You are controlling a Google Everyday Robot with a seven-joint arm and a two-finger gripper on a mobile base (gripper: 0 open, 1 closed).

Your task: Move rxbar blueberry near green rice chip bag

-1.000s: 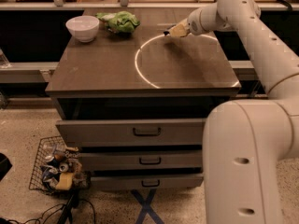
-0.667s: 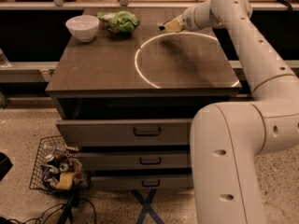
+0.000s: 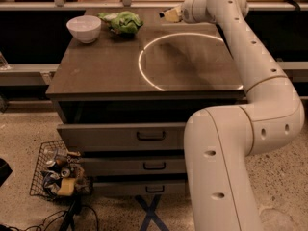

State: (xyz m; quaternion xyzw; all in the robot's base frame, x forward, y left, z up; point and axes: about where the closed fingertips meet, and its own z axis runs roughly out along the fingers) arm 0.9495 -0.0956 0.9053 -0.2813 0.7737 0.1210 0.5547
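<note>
The end effector, grip untellable, is hovering near the green rice chip bag; the unseen rxbar blueberry, probably light and slick, is likely needing a pinch across its width.

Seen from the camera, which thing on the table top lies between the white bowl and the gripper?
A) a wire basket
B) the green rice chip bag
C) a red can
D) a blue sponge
B: the green rice chip bag lies right of the white bowl, and the gripper hovers further right, near the far edge of the table.
</note>
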